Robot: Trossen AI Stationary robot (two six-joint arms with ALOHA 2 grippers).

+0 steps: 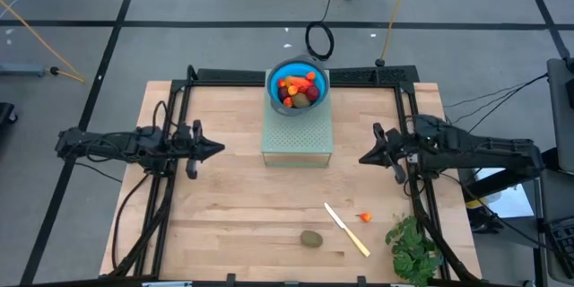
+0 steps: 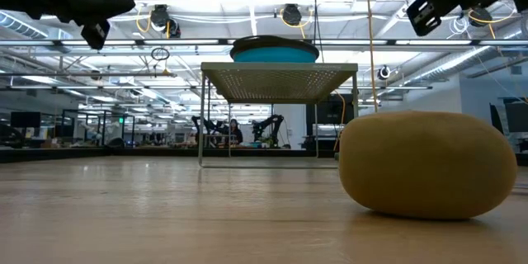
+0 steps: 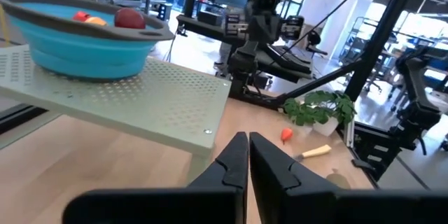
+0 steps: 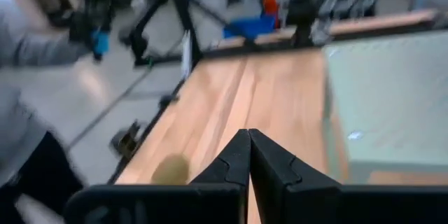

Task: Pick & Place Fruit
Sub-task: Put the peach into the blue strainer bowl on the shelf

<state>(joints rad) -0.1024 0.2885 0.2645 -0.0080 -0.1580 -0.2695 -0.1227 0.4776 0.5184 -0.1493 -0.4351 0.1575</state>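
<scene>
The kiwi-like fruit (image 1: 311,239), long axis crosswise, is judged nearer the right end effector (image 1: 363,158), ahead and beside its pressed-together fingers.

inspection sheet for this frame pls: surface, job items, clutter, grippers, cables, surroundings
Surface: wooden table, pale perforated stand at the far middle.
Job's things: blue bowl of fruit on the stand; kiwi and small orange-red bit loose at the near edge.
Clutter: cream knife, green leafy bunch.
Grippers: left gripper shut, empty, raised at the left; right gripper shut, empty, raised at the right.
Cables: yellow and black leads on the floor behind the table.
Surroundings: open lab, other rigs beyond.
</scene>
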